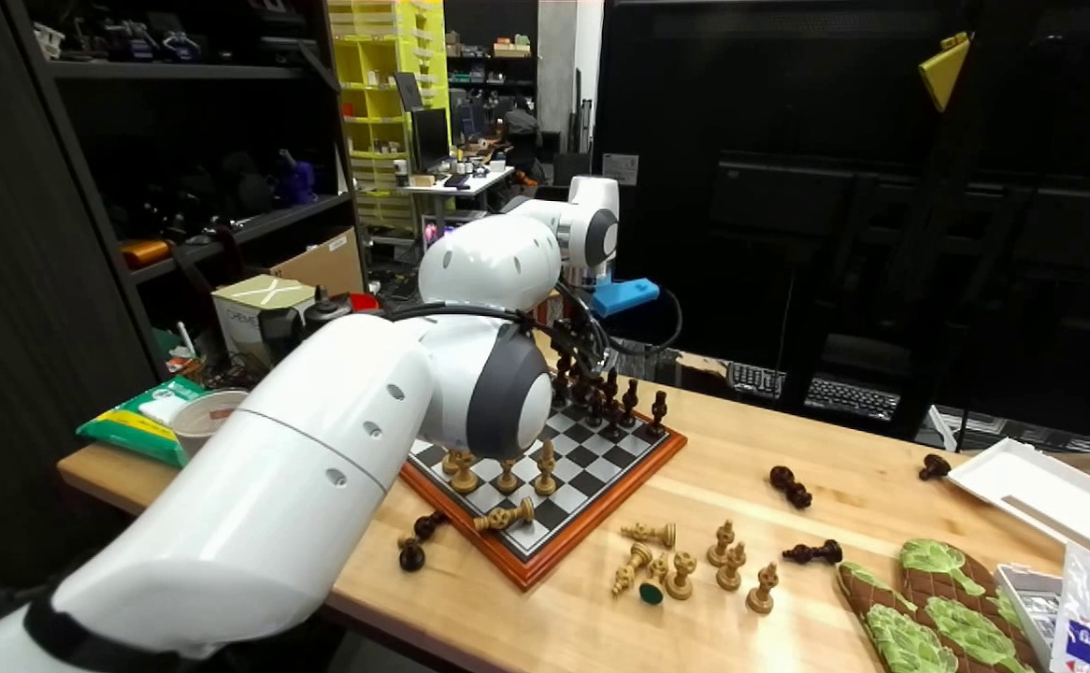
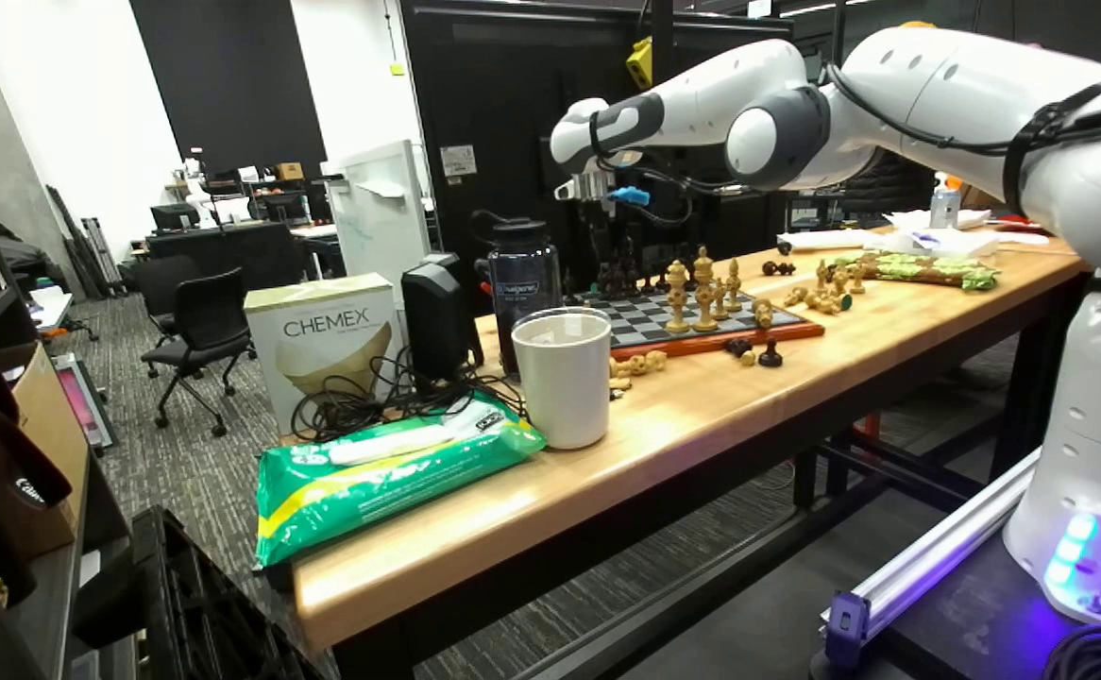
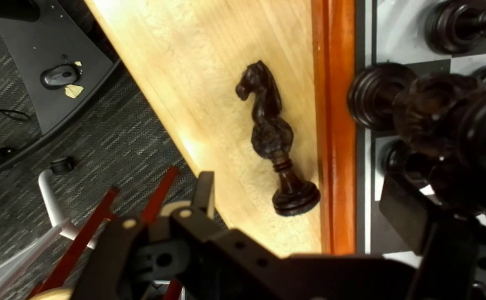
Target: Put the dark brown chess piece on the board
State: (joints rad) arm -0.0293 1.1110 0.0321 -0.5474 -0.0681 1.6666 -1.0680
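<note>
knight (image 3: 272,137) lies on its side on the table (image 3: 209,41), close by the board (image 3: 338,104); touching or not, i can't tell. i take it as the piece meant, so nothing looks done and 3 steps left: grasp, lift, placing. my gripper (image 3: 303,198) stands with its fingers (image 3: 204,189) spread, holding nothing. in an exterior view the arm (image 1: 358,421) hides part of the board, and in both exterior views i can't pick out the knight.

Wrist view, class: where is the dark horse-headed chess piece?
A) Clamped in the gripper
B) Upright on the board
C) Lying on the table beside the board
C, because the horse-headed piece lies on its side on the table, outside the framed board.
</note>
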